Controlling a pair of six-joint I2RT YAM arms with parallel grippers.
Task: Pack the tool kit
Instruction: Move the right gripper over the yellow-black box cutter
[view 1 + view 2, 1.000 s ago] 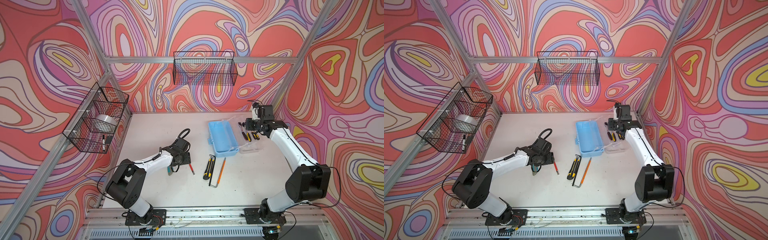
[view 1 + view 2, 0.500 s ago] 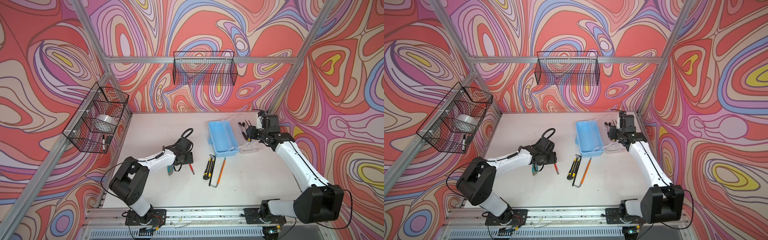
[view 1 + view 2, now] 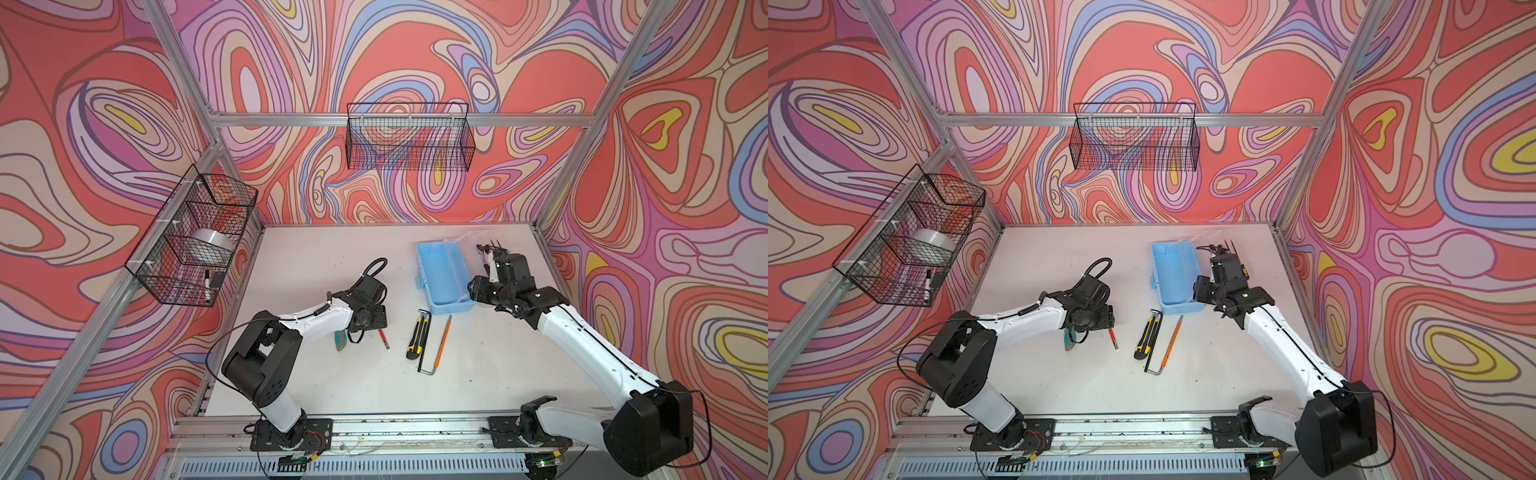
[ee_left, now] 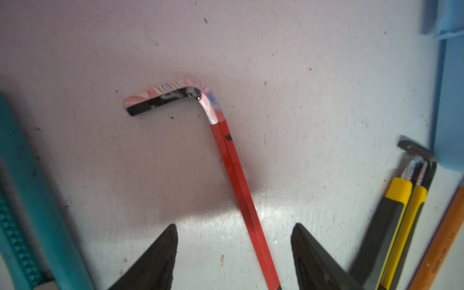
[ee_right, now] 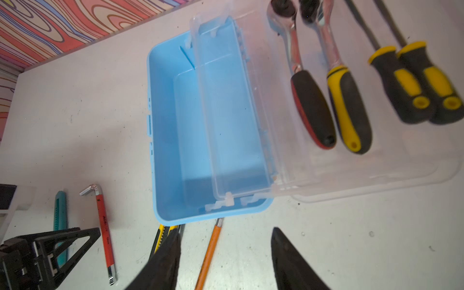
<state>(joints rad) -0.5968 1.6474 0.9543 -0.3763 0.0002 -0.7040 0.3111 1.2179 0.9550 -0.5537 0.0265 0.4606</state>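
1. Left jaws are standing open and empty, straddling the shaft of the red hex key (image 4: 238, 180), which is lying flat on the surface (image 4: 251, 37); the fingertips (image 4: 160, 251) are flanking it without touching.
2. Right jaws are likewise gaping and holding nothing, hovering just off one end of the light-blue case (image 5: 190, 125).
3. The light-blue case (image 3: 442, 276) is sitting right of centre toward the back of the surface, interior bare, its clear lid (image 5: 339, 170) folded open beside it. Two ratchets (image 5: 311, 108) and two screwdrivers (image 5: 401, 82) are lying at the lid; whether on it or beneath it cannot be told.
4. A teal cutter (image 4: 30, 190), a utility knife (image 4: 401, 213), a large hex key (image 4: 416, 153) and an orange hex key are waiting unpacked.
5. Hazards, as judged: the thin red hex key is offering little height, so closing jaws may be scraping the surface or pinching off-centre, letting it pivot or slip free. The right jaws, working so near the case wall, are risking a shove to the case or a knock to the lid.
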